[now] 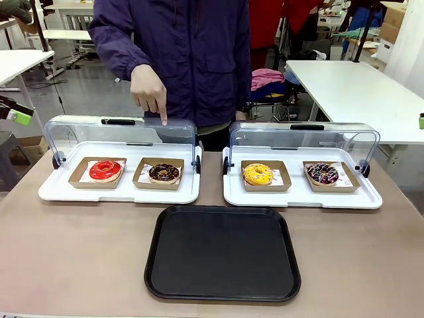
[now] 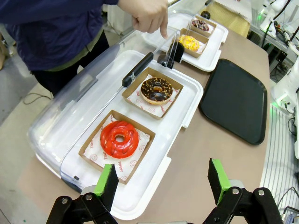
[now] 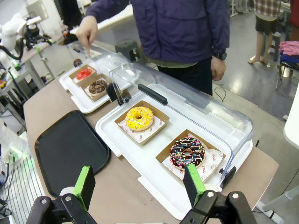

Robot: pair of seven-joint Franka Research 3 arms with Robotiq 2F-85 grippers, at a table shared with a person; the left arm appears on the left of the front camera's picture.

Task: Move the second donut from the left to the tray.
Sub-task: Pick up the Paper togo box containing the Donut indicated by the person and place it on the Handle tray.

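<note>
Front view, and nothing has made the trip yet. The chocolate-glazed donut (image 1: 163,173) sits in its small brown cardboard holder (image 1: 139,181) on the left white display tray (image 1: 119,197). It is second along the row, just right of the red-glazed donut (image 1: 105,170). The clear domed lid (image 1: 79,136) over that pair is tipped up and back, so the way in looks free.

The person's hand (image 1: 148,89) hangs over the lid's top edge, index finger aimed straight down toward the chocolate one. I read that as showing which donut to take. The black tray (image 1: 222,255) lies bare on the bench (image 1: 73,258), on the robot's side, in front of the gap between the two display trays. On the right-hand display tray, the yellow donut (image 1: 258,174) and the sprinkled donut (image 1: 322,173) are no part of this.

From the left wrist, the left arm's jaws are spread wide, green pads (image 2: 106,181) well apart and gripping nothing. They hover at the near edge of the left display tray, by the red donut, with the chocolate one just beyond it. From the right wrist, the right arm's jaws are just as wide and just as empty, above the sprinkled donut's end of the other display tray.

By my reckoning the job is at its very start. The reach, the grasp, the lift, the carry and the set-down on the black tray are all left to do. The left arm looks the nearer of the two.
</note>
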